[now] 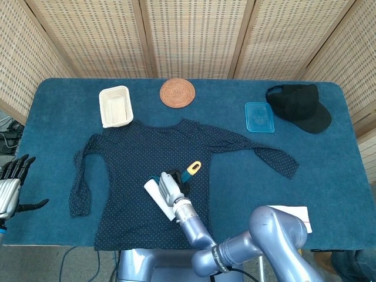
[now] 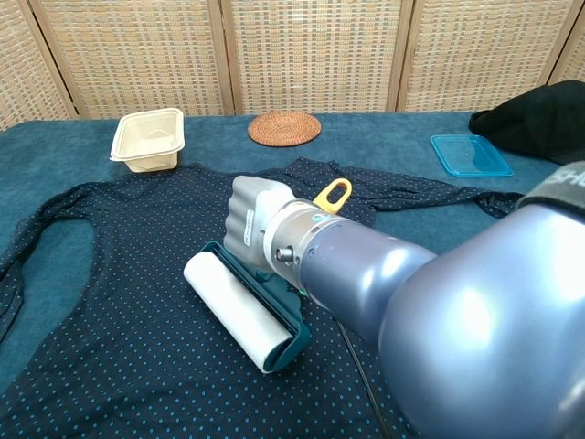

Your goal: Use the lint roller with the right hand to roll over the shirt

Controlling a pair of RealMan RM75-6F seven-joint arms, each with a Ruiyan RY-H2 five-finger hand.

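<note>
The dark blue dotted shirt point(image 1: 135, 158) point(image 2: 110, 265) lies flat across the middle of the table. My right hand point(image 1: 169, 187) point(image 2: 251, 222) grips the teal handle of the lint roller point(image 1: 160, 198) point(image 2: 239, 309), whose white roll lies on the shirt's lower middle. The handle's orange loop point(image 1: 193, 168) point(image 2: 333, 194) sticks out behind the hand. My left hand point(image 1: 13, 179) hangs off the table's left edge, fingers apart and holding nothing.
A cream tray point(image 1: 115, 106) point(image 2: 149, 138) and a woven coaster point(image 1: 177, 92) point(image 2: 284, 127) sit behind the shirt. A blue lid point(image 1: 259, 116) point(image 2: 470, 154) and a black cap point(image 1: 299, 106) point(image 2: 539, 111) lie at the back right. White paper point(image 1: 294, 212) lies near the front right edge.
</note>
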